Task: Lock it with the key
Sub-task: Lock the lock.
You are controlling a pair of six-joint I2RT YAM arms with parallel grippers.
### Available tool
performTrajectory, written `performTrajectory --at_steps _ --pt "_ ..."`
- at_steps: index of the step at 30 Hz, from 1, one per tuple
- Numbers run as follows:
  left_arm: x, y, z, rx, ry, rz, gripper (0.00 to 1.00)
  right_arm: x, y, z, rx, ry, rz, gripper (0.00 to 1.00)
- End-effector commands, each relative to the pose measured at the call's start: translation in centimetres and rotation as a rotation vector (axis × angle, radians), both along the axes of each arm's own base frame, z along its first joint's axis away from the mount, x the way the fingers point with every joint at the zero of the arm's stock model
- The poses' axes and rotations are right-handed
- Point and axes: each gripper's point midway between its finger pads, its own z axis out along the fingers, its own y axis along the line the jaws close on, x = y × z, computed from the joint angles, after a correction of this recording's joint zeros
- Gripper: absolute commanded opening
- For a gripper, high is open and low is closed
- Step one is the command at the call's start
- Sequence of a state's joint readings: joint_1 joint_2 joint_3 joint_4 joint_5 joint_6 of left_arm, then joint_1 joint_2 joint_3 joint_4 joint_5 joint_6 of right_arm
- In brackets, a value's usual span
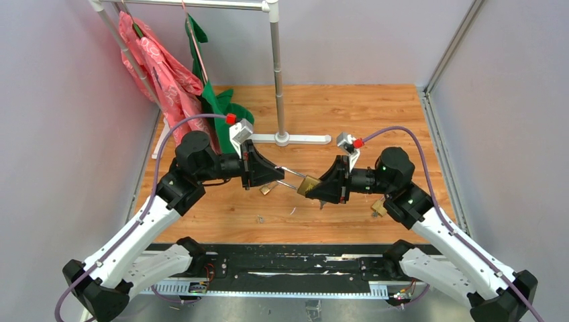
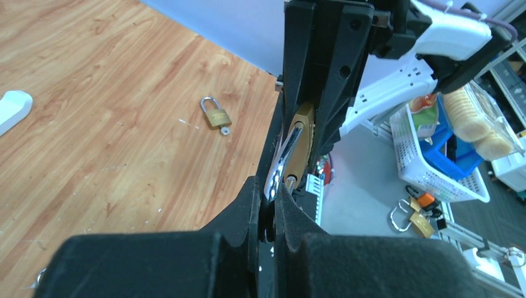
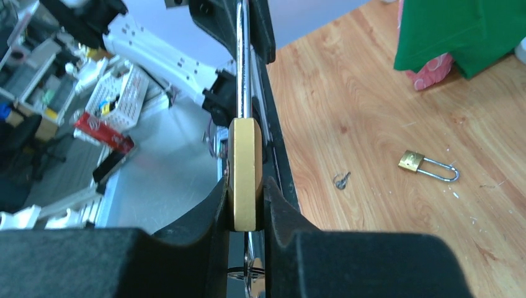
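I saw padlock (image 1: 308, 184) aloft mid-table between arms | right gripper (image 3: 246, 195) pinched its brass body | long axis ran left-right, shackle (image 3: 243, 62) pointing left into left gripper (image 2: 267, 188) | left pressed together on silver metal, probably that shackle

Brass-gold padlock (image 3: 245, 171), black fingers (image 3: 208, 217), green cloth (image 3: 459, 31), pink patterned garment (image 1: 161, 74)

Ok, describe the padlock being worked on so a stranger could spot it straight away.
On the wooden table, look to the middle, where the left gripper meets the right gripper. The brass padlock is held between them, off the wood; the other padlocks lie loose on it.
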State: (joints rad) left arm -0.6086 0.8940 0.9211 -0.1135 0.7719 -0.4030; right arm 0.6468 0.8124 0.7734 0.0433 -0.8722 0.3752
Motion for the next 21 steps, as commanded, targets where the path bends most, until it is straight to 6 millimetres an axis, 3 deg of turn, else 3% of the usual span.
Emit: performTrajectory --at_steps 1,12,21 --pt "1.8 0.4 -0.2 -0.023 0.015 0.098 0.00 1.4 -0.5 7.5 0.308 -0.071 -0.154 0.00" --pt "2.0 0.3 -0.7 -0.068 0.063 0.116 0.00 3.7 -2.6 9.4 0.513 -0.060 -0.351 0.00" --pt "2.0 -0.2 -0.7 -0.117 0.107 0.106 0.00 3.9 -2.4 10.2 0.595 -0.034 -0.331 0.00"
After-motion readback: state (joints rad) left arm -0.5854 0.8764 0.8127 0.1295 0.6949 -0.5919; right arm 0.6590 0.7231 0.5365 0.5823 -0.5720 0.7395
